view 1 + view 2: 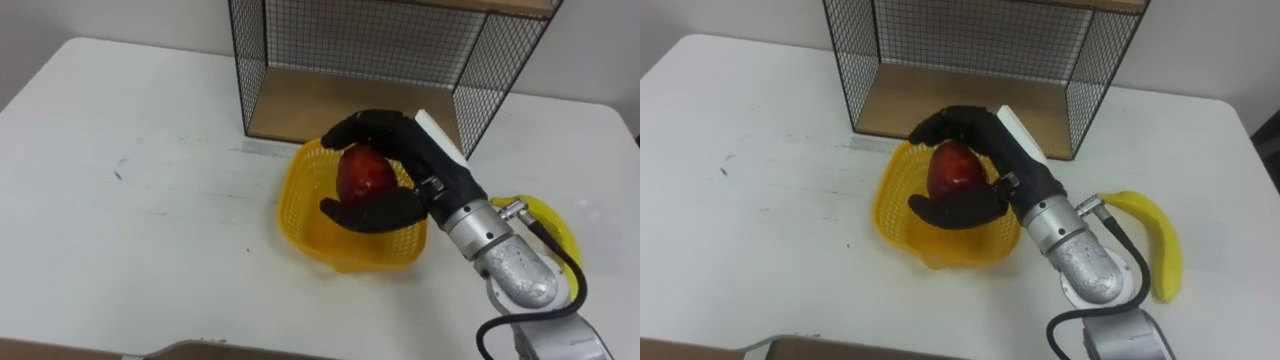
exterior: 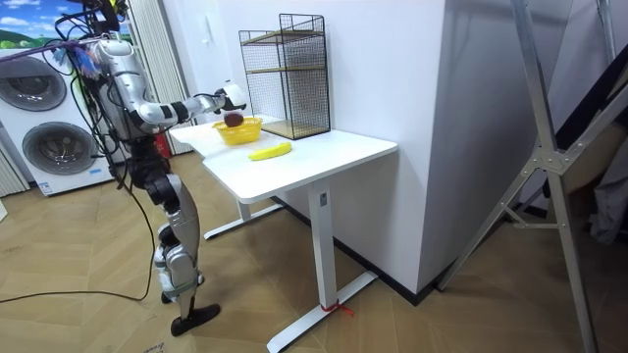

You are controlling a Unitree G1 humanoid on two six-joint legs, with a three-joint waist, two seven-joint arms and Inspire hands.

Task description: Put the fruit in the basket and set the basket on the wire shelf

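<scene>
Right hand [image 1: 408, 148]: my fingers clasp the round red fruit [image 1: 365, 176] | over yellow plastic mesh basket [image 1: 300, 212] | curved yellow banana [image 1: 1161, 243] lies apart on white surface [image 1: 150, 210]

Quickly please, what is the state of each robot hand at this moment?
Right robot hand: closed around the red apple, over the yellow basket.
Left robot hand: cannot be told.

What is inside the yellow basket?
The right hand, curled round a red fruit, at the mouth of the basket. They cover the bottom, so anything beneath cannot be seen.
</scene>
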